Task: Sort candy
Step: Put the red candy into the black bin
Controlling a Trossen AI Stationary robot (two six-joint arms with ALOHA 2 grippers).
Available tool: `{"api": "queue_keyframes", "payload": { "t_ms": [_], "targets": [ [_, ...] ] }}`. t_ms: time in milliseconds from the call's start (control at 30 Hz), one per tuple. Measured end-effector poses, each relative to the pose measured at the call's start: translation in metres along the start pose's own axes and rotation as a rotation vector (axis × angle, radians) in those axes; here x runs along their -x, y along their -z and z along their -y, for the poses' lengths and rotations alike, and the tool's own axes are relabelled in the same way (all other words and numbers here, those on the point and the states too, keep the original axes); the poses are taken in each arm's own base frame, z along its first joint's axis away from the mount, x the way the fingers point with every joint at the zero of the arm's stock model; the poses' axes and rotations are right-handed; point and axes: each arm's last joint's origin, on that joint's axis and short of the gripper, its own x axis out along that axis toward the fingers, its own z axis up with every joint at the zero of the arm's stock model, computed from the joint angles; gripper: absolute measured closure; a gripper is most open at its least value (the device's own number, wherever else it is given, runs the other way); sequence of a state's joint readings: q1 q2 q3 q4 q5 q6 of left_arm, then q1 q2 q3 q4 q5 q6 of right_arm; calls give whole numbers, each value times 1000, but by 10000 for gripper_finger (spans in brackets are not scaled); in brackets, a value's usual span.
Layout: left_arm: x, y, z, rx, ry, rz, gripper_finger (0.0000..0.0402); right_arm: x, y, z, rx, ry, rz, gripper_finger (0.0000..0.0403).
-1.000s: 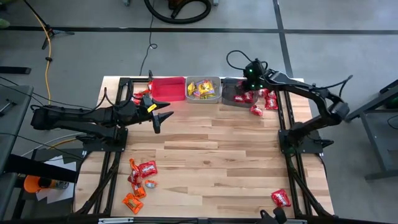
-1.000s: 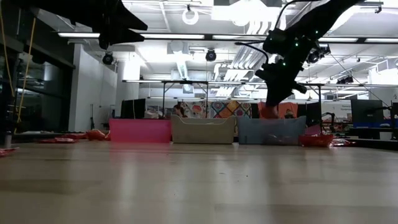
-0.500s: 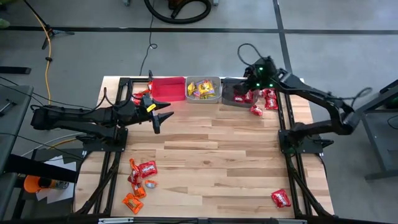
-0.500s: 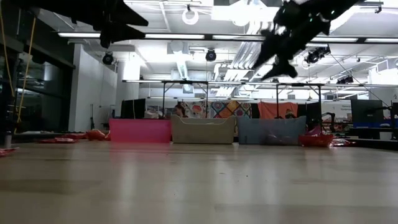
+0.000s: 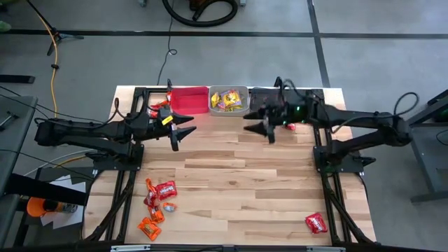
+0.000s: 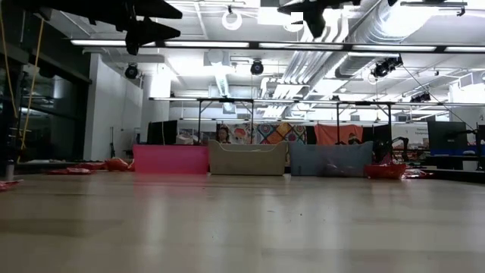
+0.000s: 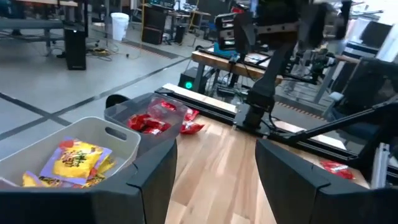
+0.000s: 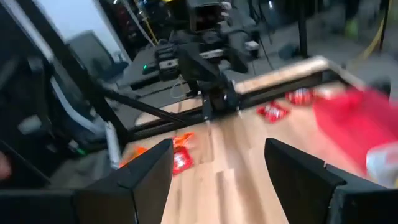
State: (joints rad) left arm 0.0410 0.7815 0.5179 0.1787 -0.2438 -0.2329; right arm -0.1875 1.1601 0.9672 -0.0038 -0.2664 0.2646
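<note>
Jaws of both grippers stand apart and empty: the right gripper (image 5: 262, 128) hangs above the tabletop (image 5: 238, 175) near the dark bin (image 5: 257, 94), the left gripper (image 5: 180, 129) near the red bin (image 5: 189, 100). Candy (image 5: 155, 199) lies scattered at the near left, more fills the clear bin (image 5: 229, 101).

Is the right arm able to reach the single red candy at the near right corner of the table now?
Probably yes. The right gripper hangs open and empty over mid-table; the red candy lies alone on bare wood beside that arm's base, with nothing between.
</note>
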Motion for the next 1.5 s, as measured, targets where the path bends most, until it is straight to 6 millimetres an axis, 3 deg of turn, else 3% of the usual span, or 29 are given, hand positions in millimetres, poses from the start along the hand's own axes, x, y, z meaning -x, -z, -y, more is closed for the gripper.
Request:
{"api": "queue_keyframes", "payload": {
  "t_ms": [167,433,533,733,867,1033,1233,1500],
  "targets": [
    [0,0,2,1,39,-9,195,-25,13,-19,190,-6,0,155],
    [2,0,8,88,106,-66,195,-41,20,-22,58,-27,11,155],
    [4,-5,13,77,104,-239,195,-40,18,-23,13,-25,23,155],
    [12,0,30,89,29,-796,195,-39,17,-23,-116,-26,22,155],
    [16,24,48,171,-36,-1134,195,-39,21,-23,-146,-32,-15,155],
    [18,67,77,163,-150,-1388,195,-38,28,-23,-92,-57,-100,155],
    [14,110,102,120,-303,-1478,195,-37,40,-20,-15,-53,-224,155],
    [0,152,111,83,-442,-1513,195,-33,50,-15,53,-29,-338,155]
  ]
}}
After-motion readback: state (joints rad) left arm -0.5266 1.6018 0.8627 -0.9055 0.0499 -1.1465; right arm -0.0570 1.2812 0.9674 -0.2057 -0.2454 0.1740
